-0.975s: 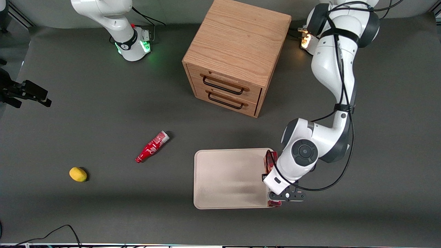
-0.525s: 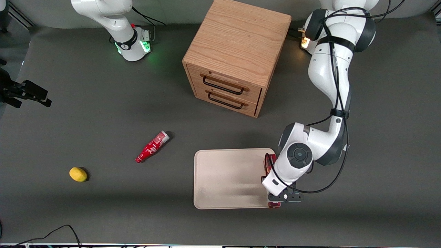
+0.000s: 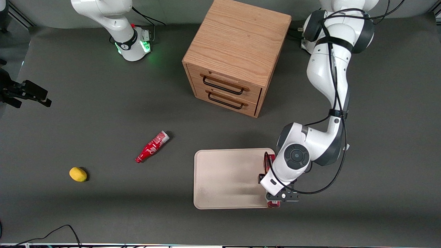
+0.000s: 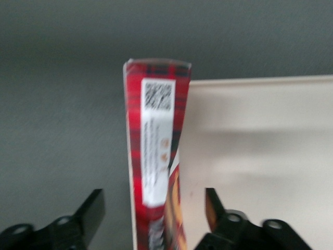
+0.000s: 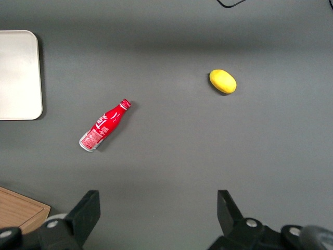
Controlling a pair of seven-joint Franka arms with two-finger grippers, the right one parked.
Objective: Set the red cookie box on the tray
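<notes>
The red cookie box is a long plaid carton with a white label. It lies along the edge of the cream tray that faces the working arm's end of the table. Most of the box is hidden under the arm's wrist in the front view. My gripper hangs over about the middle of the box. It is open, with one finger over the dark mat, the other finger over the tray, and a gap on each side of the box.
A wooden two-drawer cabinet stands farther from the front camera than the tray. A small red bottle and a yellow fruit lie on the mat toward the parked arm's end.
The wrist and gripper have shifted a little toward the tray. The box has hardly moved along the tray's edge.
</notes>
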